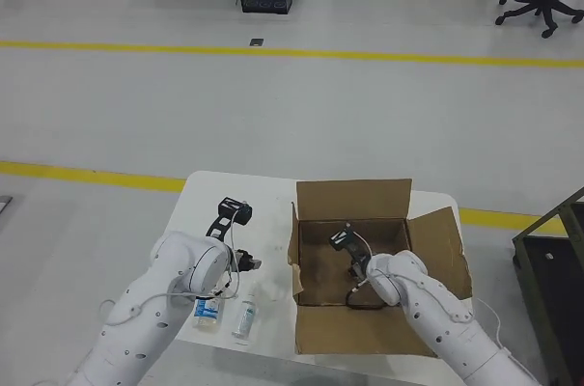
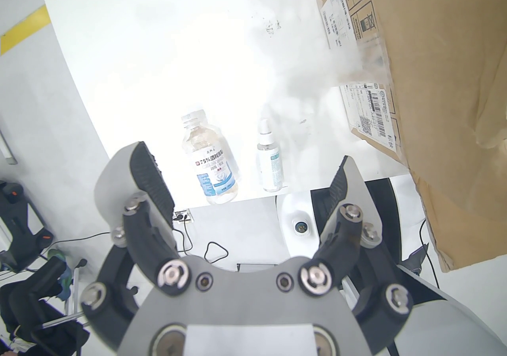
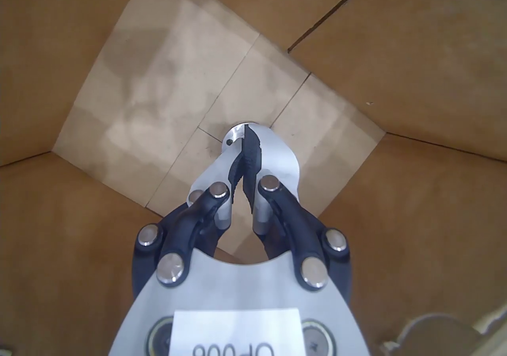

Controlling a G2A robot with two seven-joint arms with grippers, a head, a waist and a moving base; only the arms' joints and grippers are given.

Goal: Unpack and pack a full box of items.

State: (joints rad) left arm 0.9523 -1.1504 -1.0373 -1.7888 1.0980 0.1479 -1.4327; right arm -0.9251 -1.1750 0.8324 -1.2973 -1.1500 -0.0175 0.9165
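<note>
The cardboard box [image 1: 436, 251] stands on the right half of the white bench [image 2: 158, 36] with its flaps folded outward, which leaves the mouth free for an arm to go straight down. The right tool [image 3: 244, 151] hangs low inside it, pads pressed together on nothing. The floor showing around it is bare but for a small round silvery item at its fingertips, so the unpacking doesn't look done yet. The four walls stand clear of that tool, so there is room to move sideways as well as upward. Left of the box, a large clear bottle [image 2: 210, 163] and a small spray bottle [image 2: 270, 163] lie side by side, apart from each other, their bases close to the bench's near edge, where a nudge toward the robot could push them off. The left tool [image 2: 243, 159] hovers over open bench farther back, spread wide and empty. That stance probably suits taking a bottle next, and the bench beyond them is free for an approach.
</note>
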